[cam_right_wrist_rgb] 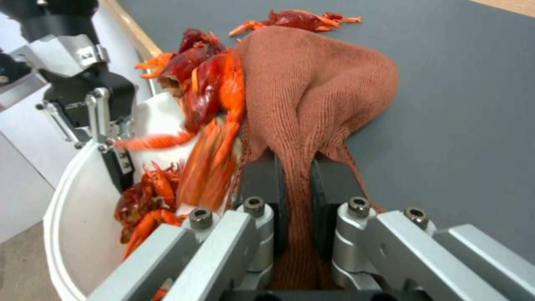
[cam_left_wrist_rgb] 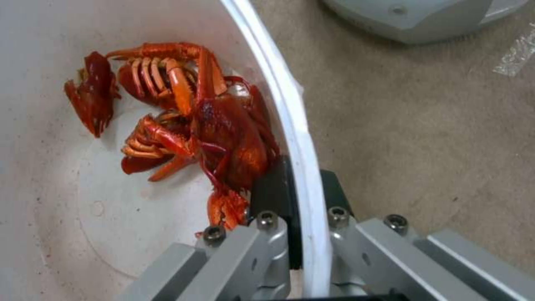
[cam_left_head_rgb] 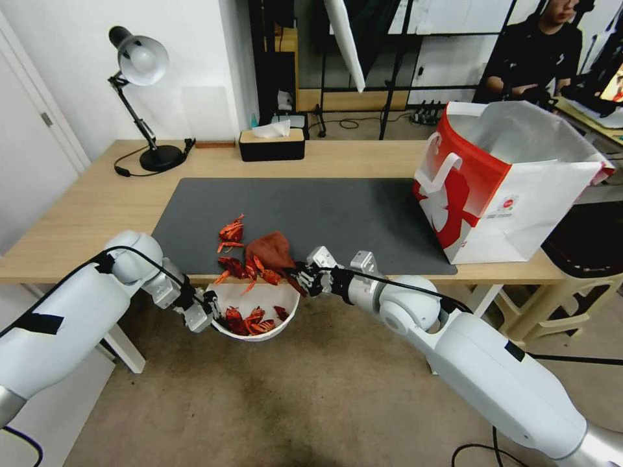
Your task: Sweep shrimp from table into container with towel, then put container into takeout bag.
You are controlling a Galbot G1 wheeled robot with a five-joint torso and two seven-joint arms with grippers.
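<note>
shrimp (cam_left_head_rgb: 250,269): part swept; about four lay in the container, some spilling over the table (cam_left_head_rgb: 78,214) edge, two or three beyond the towel.
container (cam_left_head_rgb: 256,301): one, rim pinched by left gripper (cam_left_head_rgb: 209,311) below that edge.
towel (cam_left_head_rgb: 272,250): one, clamped in right gripper (cam_left_head_rgb: 305,277).
takeout bag (cam_left_head_rgb: 513,188): one, well apart from the right gripper, not yet loaded.

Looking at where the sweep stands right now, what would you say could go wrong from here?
The left gripper holds the container by its rim alone, below the table edge; added shrimp might tip it. The right gripper pushes the towel narrowly, so shrimp could drop past the rim or stay behind on the mat.
</note>
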